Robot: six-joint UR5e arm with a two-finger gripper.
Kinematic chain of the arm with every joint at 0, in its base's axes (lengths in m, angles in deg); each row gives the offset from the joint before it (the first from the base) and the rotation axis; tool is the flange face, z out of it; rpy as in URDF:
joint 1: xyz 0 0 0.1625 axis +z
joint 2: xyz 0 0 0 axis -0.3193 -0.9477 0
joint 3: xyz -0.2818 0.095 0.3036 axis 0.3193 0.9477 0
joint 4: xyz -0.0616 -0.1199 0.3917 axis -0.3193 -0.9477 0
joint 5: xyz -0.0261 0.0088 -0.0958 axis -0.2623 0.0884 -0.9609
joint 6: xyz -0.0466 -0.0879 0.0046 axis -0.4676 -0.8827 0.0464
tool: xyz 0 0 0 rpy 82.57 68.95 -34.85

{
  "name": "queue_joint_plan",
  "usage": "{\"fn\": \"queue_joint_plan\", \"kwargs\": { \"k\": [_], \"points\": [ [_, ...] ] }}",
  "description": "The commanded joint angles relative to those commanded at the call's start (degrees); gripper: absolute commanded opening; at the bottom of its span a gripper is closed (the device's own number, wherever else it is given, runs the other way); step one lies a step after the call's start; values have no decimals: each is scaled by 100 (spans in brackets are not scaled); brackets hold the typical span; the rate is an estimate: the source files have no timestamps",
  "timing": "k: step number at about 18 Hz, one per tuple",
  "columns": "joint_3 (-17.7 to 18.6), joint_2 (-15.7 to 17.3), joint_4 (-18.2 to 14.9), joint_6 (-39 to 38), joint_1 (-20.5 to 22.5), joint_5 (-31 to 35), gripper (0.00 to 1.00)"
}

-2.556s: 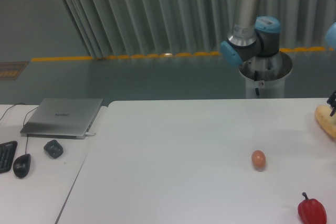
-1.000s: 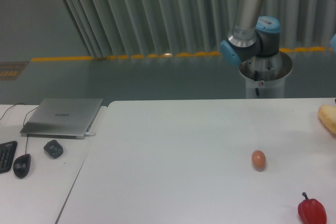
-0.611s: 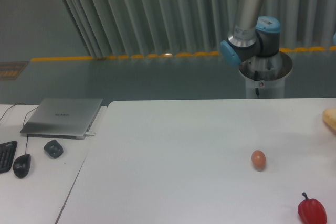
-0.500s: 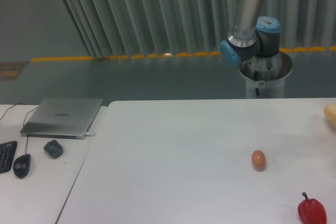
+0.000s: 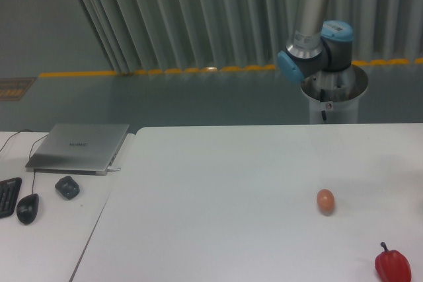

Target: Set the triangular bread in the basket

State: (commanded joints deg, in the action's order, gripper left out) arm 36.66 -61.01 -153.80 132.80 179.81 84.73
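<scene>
I see neither the golden-tan triangular bread nor my hand here (grip state unknowable); bread I'd judge light, soft, best pinched gently across its flat sides.

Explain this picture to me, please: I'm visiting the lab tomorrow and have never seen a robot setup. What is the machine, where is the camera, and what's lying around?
There is one fixed camera, looking across a white table toward a grey slatted wall. The grey and blue jointed column at the back is the robot arm on its pedestal; the rest of it runs out of the picture, so its claw is not in view, and nothing can be seen being held. On the table lie a small brown egg and, at the lower right corner, a red bell pepper. On a side desk to the left sit a closed laptop, a mouse and a keyboard edge. No bread or basket shows.
</scene>
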Motion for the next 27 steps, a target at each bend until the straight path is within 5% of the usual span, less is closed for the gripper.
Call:
{"fn": "queue_joint_plan", "kwargs": {
  "k": [3, 6, 8, 15, 27],
  "points": [
    [-88, -105, 649, -61, 9, -70, 0],
    [-290, -229, 940, -158, 9, -123, 0],
    [-351, -290, 1501, -176, 9, -114, 0],
    [-712, -650, 1899, -185, 44, -97, 0],
    [-879, -976, 3525, -211, 9, -97, 0]
  ]
}}
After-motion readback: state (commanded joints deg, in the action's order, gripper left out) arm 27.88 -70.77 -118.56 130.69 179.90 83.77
